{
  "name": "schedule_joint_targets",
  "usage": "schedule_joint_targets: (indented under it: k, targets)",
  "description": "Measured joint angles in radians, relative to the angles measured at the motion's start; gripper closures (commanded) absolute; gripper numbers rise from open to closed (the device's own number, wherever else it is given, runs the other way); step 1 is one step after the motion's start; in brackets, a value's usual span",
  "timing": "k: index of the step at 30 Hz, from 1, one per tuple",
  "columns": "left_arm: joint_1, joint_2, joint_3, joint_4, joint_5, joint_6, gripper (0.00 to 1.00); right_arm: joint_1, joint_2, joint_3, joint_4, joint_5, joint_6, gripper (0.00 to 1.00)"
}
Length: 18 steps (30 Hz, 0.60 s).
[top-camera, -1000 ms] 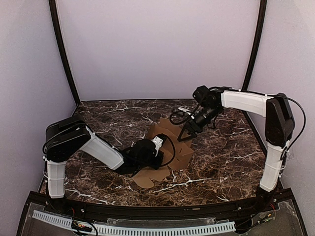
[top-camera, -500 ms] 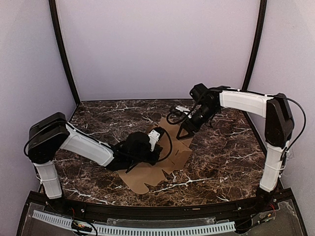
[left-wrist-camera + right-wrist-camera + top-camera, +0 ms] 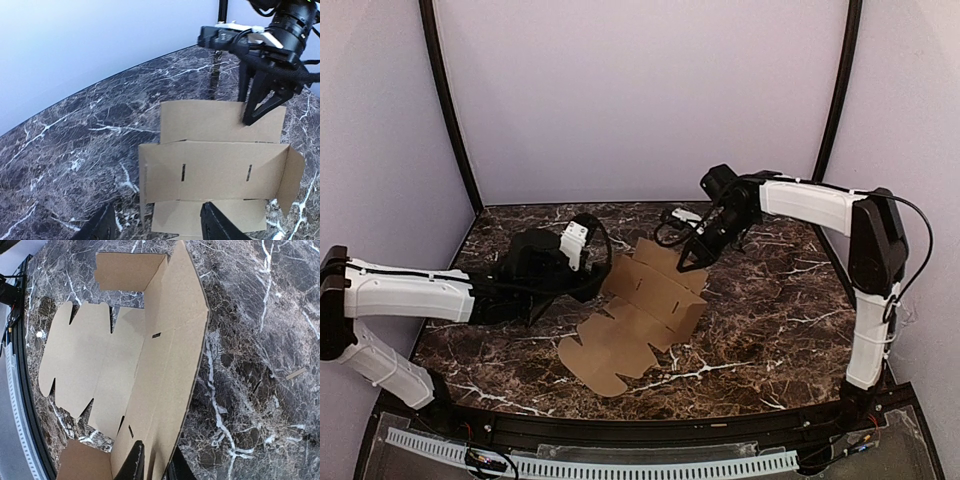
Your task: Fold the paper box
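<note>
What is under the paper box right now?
Only the dark marble table shows around the paper box. Its near flaps lie flat on it; the far panel stands raised, pinched by the right gripper. Anything beneath the flat part is covered.

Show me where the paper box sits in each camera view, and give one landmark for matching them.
Top external: the paper box lies mid-table, between the two arms.
Left wrist: paper box at centre to lower right.
Right wrist: paper box fills the left half.
Shared landmark: the right claw gripping the box's raised far panel, upper right in left wrist, bottom edge in right wrist.
</note>
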Motion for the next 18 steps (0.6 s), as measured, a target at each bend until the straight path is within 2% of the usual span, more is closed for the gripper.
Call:
schedule_joint_targets:
  k: [3, 5, 6, 7, 11, 14, 18]
  targets:
    - [0.087, -0.045, -0.043, -0.024, 0.049, -0.034, 0.43, 0.000, 0.011, 0.029, -0.009, 0.020, -0.016, 0.96]
    - [0.126, -0.065, -0.076, -0.023, 0.094, -0.046, 0.51, 0.001, 0.016, 0.060, -0.015, 0.052, -0.031, 0.97]
    - [0.134, -0.074, -0.094, -0.017, 0.127, -0.054, 0.58, 0.003, 0.018, 0.083, -0.017, 0.076, -0.039, 0.97]
    - [0.134, -0.078, -0.110, -0.008, 0.170, -0.057, 0.64, 0.005, 0.020, 0.106, -0.018, 0.098, -0.046, 0.97]
    - [0.117, -0.043, -0.143, 0.052, 0.323, -0.088, 0.78, 0.031, 0.022, 0.187, -0.013, 0.197, -0.080, 0.98]
    - [0.091, 0.029, -0.157, 0.131, 0.386, -0.124, 0.84, 0.073, 0.022, 0.209, -0.006, 0.278, -0.101, 0.98]
    - [0.027, 0.169, -0.167, 0.230, 0.390, -0.213, 0.89, 0.143, 0.026, 0.198, 0.006, 0.397, -0.116, 1.00]
